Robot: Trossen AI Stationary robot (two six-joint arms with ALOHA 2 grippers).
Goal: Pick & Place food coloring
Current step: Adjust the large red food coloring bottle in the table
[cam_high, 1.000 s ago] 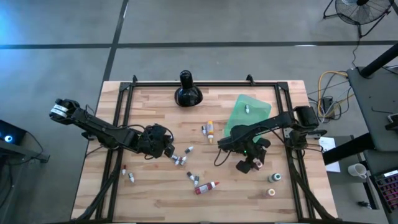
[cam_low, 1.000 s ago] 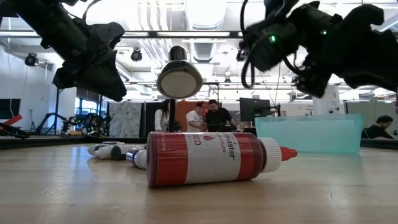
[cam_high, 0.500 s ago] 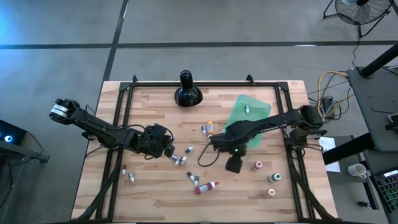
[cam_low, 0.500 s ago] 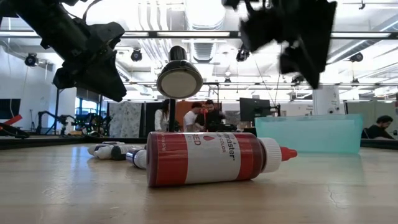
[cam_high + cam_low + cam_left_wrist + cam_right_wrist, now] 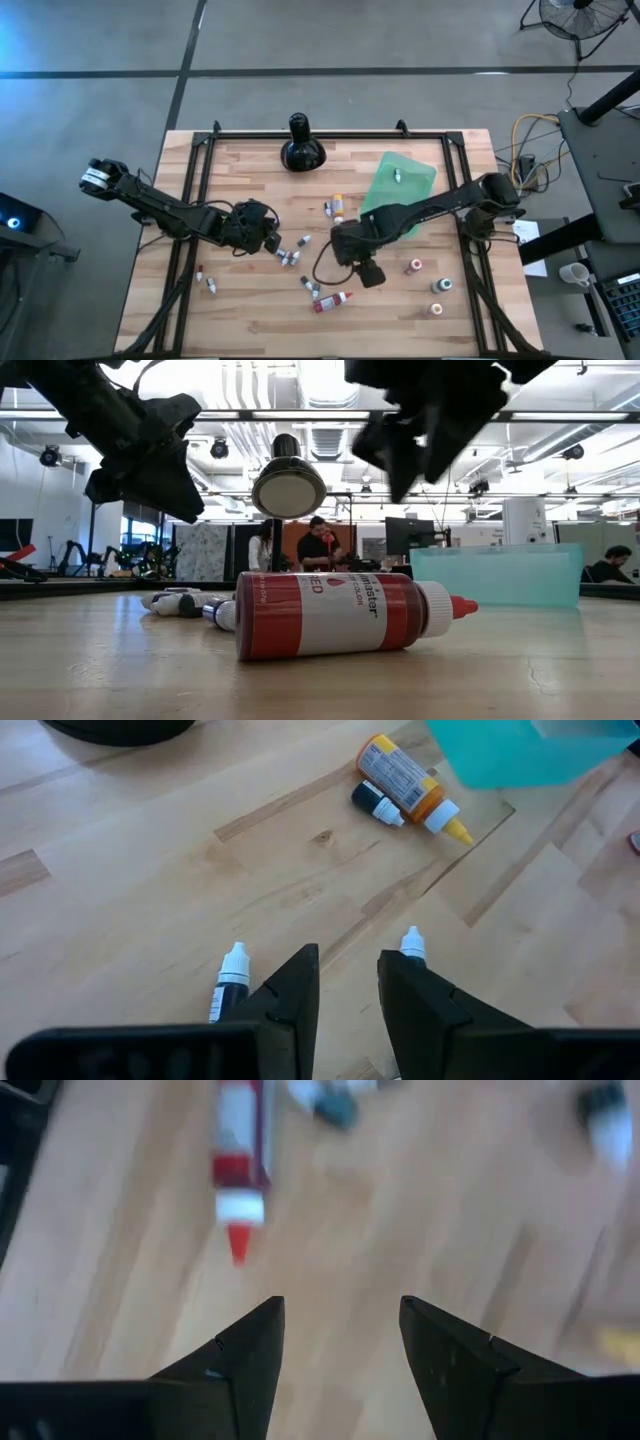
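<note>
Food coloring bottles lie scattered on the wooden table. A red dropper (image 5: 333, 300) (image 5: 340, 613) lies on its side near the near edge. An orange one (image 5: 338, 206) (image 5: 410, 780) lies mid-table with a dark vial (image 5: 378, 802) beside it. Small white-and-dark vials (image 5: 290, 255) lie between the arms. My left gripper (image 5: 270, 240) (image 5: 348, 1010) hovers open by a narrow gap, with a vial (image 5: 232, 980) on one side and another (image 5: 410, 945) on the other. My right gripper (image 5: 365, 272) (image 5: 340, 1350) is open and empty above bare wood, and the red dropper (image 5: 238, 1170) lies ahead of it.
A teal plastic bin stands far right with one vial (image 5: 397, 175) in it. A black bulbous long-necked object (image 5: 301, 148) stands at the far edge. Three bottles stand upright near right: red-capped (image 5: 414, 266), green (image 5: 441, 285), orange (image 5: 436, 308). More vials (image 5: 205, 280) lie near left.
My right gripper has swept toward the table's left, away from the upright red-capped bottle at near right and toward the lying red dropper. That red-capped bottle stays standing where it was.
</note>
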